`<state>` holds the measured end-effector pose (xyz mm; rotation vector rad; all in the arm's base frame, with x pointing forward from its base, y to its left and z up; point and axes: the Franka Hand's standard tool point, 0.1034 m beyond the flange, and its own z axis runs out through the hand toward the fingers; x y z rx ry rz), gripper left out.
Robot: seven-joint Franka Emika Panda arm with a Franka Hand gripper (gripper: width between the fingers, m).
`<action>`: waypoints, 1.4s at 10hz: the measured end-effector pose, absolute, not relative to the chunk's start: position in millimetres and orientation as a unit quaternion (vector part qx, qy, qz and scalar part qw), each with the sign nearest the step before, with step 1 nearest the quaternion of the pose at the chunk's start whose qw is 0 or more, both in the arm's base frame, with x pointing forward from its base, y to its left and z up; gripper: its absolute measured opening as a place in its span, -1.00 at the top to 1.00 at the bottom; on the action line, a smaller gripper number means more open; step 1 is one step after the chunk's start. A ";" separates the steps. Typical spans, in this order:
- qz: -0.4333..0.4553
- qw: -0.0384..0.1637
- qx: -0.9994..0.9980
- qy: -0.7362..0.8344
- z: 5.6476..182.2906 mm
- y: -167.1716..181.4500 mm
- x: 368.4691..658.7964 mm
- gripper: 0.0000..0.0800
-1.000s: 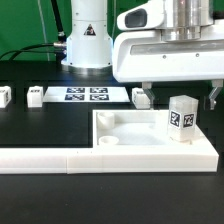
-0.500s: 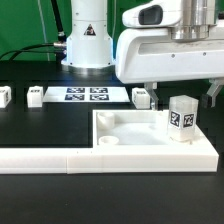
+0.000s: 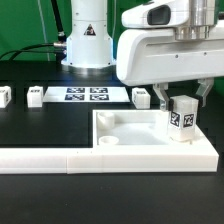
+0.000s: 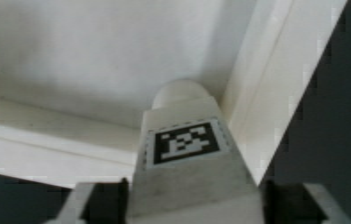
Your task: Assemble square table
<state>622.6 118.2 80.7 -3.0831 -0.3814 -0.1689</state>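
Note:
The white square tabletop (image 3: 120,152) lies tray-side up at the exterior view's right. A white table leg (image 3: 182,120) with a black-and-white tag stands upright in its right corner. My gripper (image 3: 185,103) has come down over the leg, with one finger on each side of its upper part. In the wrist view the leg (image 4: 190,140) fills the gap of the gripper (image 4: 193,205), and both dark pads lie against its sides. The tabletop's floor and raised rim (image 4: 83,60) show behind it.
Three loose white legs (image 3: 4,95) (image 3: 36,96) (image 3: 142,97) stand in a row on the black table behind the tabletop. The marker board (image 3: 85,96) lies between them. A long white barrier (image 3: 40,158) runs along the front. The arm's base (image 3: 88,40) stands at the back.
The fingers, wide apart over the leg a second ago, have closed in against its sides. The hand has stayed at the same height. The leg and tabletop have not moved.

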 end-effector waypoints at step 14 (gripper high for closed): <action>-0.045 0.056 -0.880 0.469 79.1 117.6 621.2 0.27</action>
